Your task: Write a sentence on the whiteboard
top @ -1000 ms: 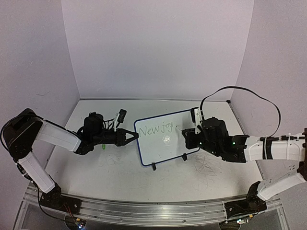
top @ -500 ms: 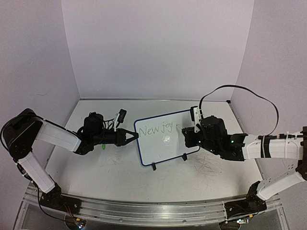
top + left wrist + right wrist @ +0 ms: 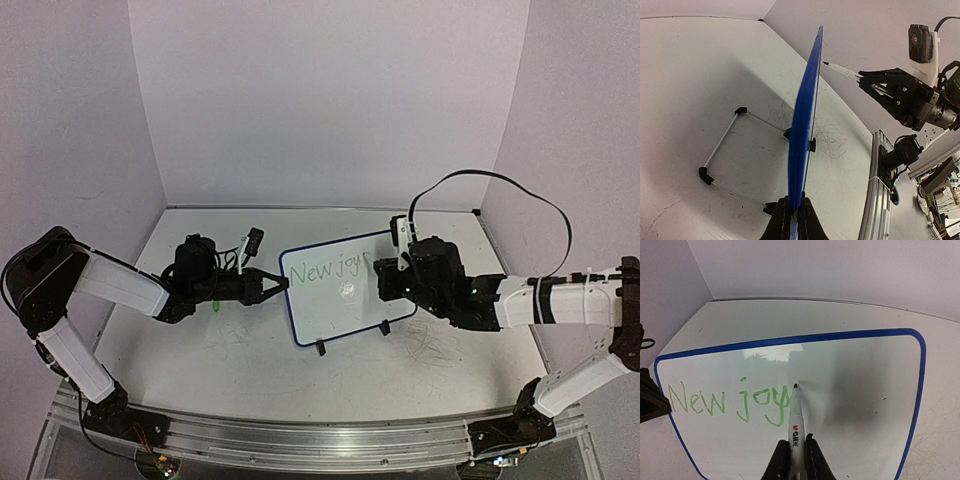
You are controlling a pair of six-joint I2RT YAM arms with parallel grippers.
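One whiteboard stands at the table centre, left gripper clenching its rim. Right gripper grasps a marker, tip beside the sentence "New joy".

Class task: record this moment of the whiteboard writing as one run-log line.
left gripper: jaws shut on whiteboard rim | right gripper: jaws shut on marker, tip just after "joy" | sentence: "New joy" written

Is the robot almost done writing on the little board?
Not yet. Done: the green words "New joy" are on the whiteboard. In hand: the left claw pinches the board's edge, and the right claw holds a marker, tip just after the "y". Left: any further words; the board's right side and lower half are blank.
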